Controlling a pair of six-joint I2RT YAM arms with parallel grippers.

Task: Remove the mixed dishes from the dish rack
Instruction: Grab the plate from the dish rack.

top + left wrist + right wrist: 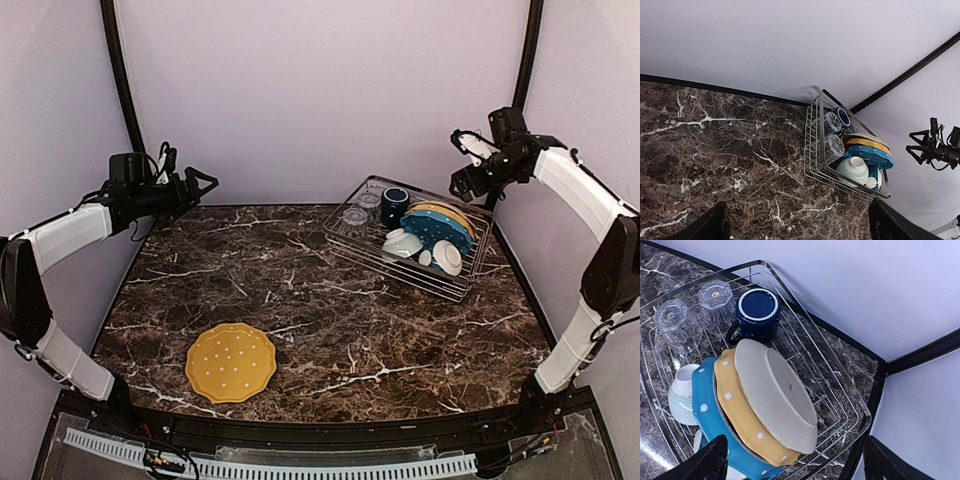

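The silver wire dish rack (pixel 380 256) sits at the far right of the dark marble table (pixel 330 320), just below the right gripper (pixel 456 160), whose fingers are spread wide. The left gripper (pixel 206 184), also spread, hangs well apart. Three scalloped plates lean on edge: the matte cream plate (pixel 782 395) nearest the fingers, then the dotted mustard plate (pixel 740 412), then the glossy blue plate (pixel 704 412). Their rims seem to run crosswise. A navy mug (pixel 757 310) stands beside them.
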